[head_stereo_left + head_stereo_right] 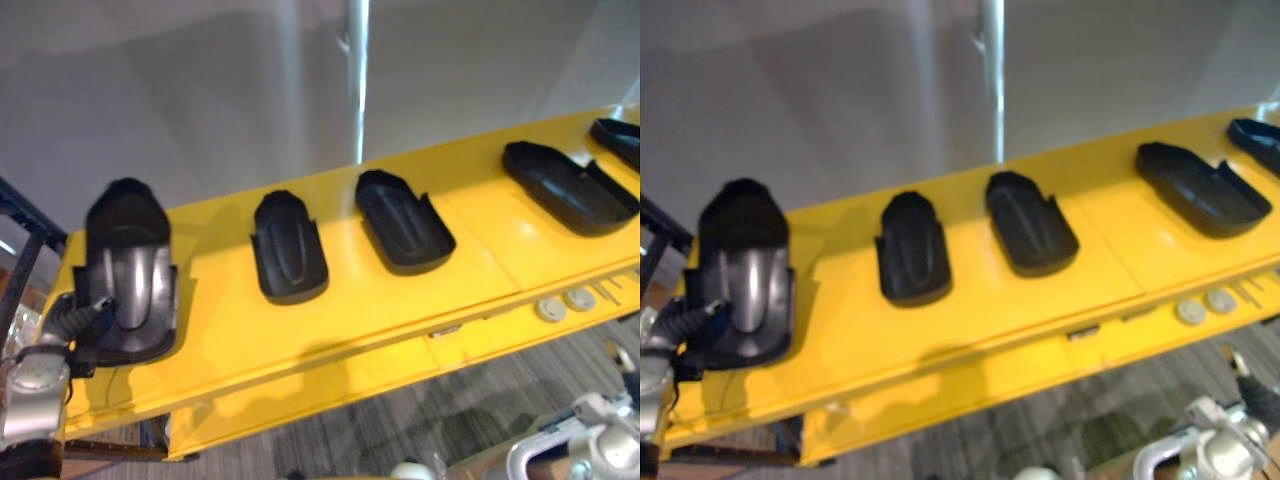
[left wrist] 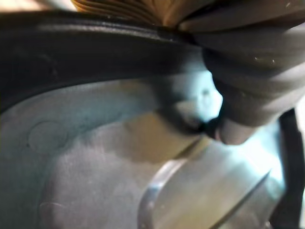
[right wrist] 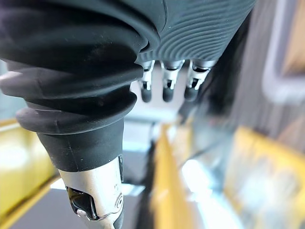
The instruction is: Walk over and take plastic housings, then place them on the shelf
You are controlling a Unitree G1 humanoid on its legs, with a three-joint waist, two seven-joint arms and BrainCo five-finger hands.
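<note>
A long yellow shelf (image 1: 400, 330) carries several black plastic housings. One housing (image 1: 130, 270) is held above the shelf's left end, its hollow side up, and my left hand (image 1: 70, 322) grips its near end from the lower left. In the left wrist view that housing's (image 2: 95, 157) inner surface is very close, with the thumb (image 2: 248, 81) curled over its rim. Three more housings (image 1: 288, 248), (image 1: 403, 220), (image 1: 570, 187) lie spaced along the shelf to the right. My right hand (image 1: 600, 440) hangs low at the lower right, its fingers (image 3: 167, 81) straight and holding nothing.
A further housing (image 1: 618, 135) sits at the shelf's far right end. Two pale round discs (image 1: 563, 303) lie on the lower yellow shelf, beneath the top one. Behind the shelf are a grey wall and a thin upright pole (image 1: 357, 70). A dark frame (image 1: 25, 240) stands at the left.
</note>
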